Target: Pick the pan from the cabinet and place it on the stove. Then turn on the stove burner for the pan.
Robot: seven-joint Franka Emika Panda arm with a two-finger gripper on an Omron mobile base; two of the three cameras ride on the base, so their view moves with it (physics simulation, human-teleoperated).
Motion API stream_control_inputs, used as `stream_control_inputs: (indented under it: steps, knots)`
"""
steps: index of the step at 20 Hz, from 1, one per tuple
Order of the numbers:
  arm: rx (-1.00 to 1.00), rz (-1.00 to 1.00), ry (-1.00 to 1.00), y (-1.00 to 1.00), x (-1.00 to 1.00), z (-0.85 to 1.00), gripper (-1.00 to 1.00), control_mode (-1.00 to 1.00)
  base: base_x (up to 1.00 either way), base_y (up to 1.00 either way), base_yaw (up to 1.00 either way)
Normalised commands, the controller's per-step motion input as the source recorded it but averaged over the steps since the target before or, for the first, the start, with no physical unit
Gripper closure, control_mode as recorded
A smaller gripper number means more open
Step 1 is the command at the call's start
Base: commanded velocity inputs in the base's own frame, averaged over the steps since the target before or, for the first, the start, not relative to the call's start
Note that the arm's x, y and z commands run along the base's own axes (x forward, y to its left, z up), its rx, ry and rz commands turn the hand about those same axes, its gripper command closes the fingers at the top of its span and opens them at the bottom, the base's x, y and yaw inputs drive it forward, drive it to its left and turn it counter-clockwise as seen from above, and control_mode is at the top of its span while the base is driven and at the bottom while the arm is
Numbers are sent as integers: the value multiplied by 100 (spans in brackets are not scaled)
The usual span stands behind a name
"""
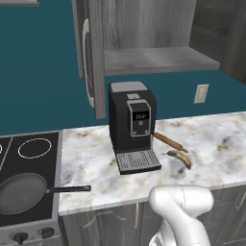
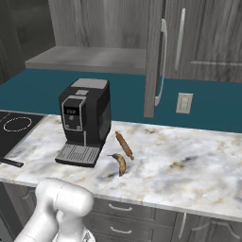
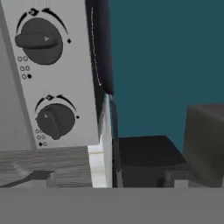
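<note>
Pan [image 1: 21, 193] on stove [image 1: 29, 166]; hand view: knobs [image 3: 40, 40].

One pan [image 1: 20, 193], one coffee machine [image 1: 131, 122], one banana [image 1: 180, 158], one rolling pin [image 1: 170, 142], one wall socket [image 1: 201, 93]. Two stove knobs [image 3: 40, 40] in the hand view. Two white burner rings [image 1: 34, 147] visible on the stove [image 1: 54, 158].

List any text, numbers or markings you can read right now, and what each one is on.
Coffee machine display: small pale digits, too blurred to read in either base view.
Stove knobs: arc marks, an arrow and rows of small dots around each; symbols only, no words.
Stove: thin white rings, no lettering.
Wall outlet: no text.
Nothing else bears writing.
</note>
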Motion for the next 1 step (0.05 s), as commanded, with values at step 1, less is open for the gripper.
stream_control_inputs:
  steps: [1]
  knots:
    - [-1, 0, -6, 0, -34, 45, -100, -100, 0, 0, 0]
